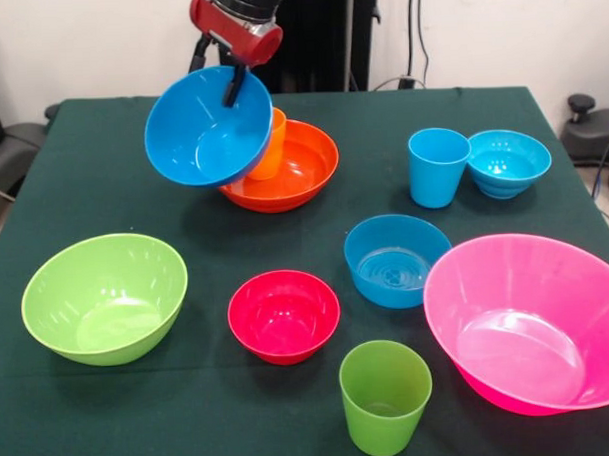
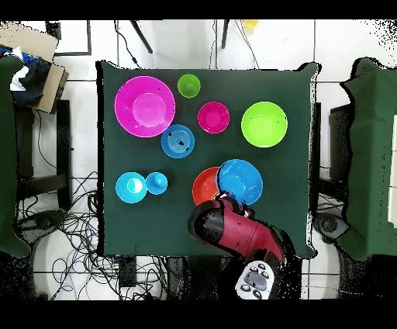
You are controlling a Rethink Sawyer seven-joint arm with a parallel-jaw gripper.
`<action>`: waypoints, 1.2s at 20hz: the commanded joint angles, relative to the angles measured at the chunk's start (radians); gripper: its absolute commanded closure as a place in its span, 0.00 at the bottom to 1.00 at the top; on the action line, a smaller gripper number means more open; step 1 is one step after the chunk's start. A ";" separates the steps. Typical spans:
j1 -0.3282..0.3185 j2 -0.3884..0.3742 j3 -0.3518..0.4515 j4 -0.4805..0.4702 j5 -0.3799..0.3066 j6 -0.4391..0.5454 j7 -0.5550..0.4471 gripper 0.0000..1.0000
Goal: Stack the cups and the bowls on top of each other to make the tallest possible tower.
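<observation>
My gripper is shut on the far rim of the large blue bowl and holds it tilted in the air, its opening facing the camera. The bowl hangs over the left side of the wide orange bowl, which has the orange cup standing in it. In the overhead view the blue bowl overlaps the orange bowl, with the gripper at its rim. Standing apart on the table are the light blue cup, turquoise bowl, medium blue bowl, red bowl, lime bowl, green cup and pink bowl.
The table has a dark green cloth. The pink bowl reaches the table's near right corner and the green cup stands at the near edge. Other tables stand at both sides and cables lie on the floor.
</observation>
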 commanded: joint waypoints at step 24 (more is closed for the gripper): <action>0.034 0.010 0.090 -0.003 -0.008 0.094 0.095 0.00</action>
